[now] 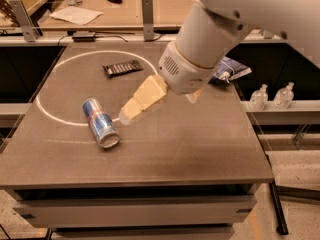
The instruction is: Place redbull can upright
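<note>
Cream-coloured and slanting down toward the lower left, the tool (136, 106) of the robot's white arm (200, 54) hangs over the middle of the grey counter (200, 144), just to the right of the redbull can (101, 123) and apart from it; the tool is fully open, and it grasps nothing that can be seen. The redbull can lies on its side left of centre in the frame, its blue and silver panels facing up and one shiny silver end turned toward the lower right. It rests across the lower edge of a white circle (50, 111) marked on the counter. A flat dark bar wrapper (122, 68) lies inside that circle, toward the upper middle of the frame, well apart from the can. At the right, a blue-and-white snack bag (232, 70) shows partly from behind the arm. Two small clear bottles (271, 96) stand side by side on a ledge at the right edge, beyond the counter. A sheet of paper (76, 15) lies on a wooden table at the upper left.
</note>
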Robot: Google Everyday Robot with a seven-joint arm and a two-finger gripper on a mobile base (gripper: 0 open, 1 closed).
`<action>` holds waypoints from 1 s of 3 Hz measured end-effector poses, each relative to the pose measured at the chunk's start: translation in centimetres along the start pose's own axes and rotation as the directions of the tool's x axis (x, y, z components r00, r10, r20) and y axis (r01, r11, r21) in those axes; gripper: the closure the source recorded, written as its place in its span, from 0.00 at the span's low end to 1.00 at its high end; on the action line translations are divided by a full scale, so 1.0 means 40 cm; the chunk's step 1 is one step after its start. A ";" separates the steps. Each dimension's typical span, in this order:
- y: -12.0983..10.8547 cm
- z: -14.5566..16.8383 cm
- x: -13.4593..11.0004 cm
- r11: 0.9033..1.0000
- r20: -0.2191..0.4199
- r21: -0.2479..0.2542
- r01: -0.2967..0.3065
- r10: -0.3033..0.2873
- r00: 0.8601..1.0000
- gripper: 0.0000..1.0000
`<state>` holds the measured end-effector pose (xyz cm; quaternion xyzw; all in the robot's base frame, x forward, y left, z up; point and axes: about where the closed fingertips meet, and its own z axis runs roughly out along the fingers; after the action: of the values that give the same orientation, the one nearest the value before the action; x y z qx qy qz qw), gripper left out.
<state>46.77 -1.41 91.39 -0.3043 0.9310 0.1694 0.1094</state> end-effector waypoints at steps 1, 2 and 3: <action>0.029 0.018 -0.047 1.000 -0.016 0.015 0.018 -0.018 1.000 0.00; 0.066 0.027 -0.119 0.997 -0.009 0.018 0.073 -0.073 0.997 0.00; 0.066 0.027 -0.119 0.997 -0.009 0.018 0.073 -0.073 0.997 0.00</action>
<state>49.06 3.53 92.50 -0.3380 0.9212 0.1554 0.1143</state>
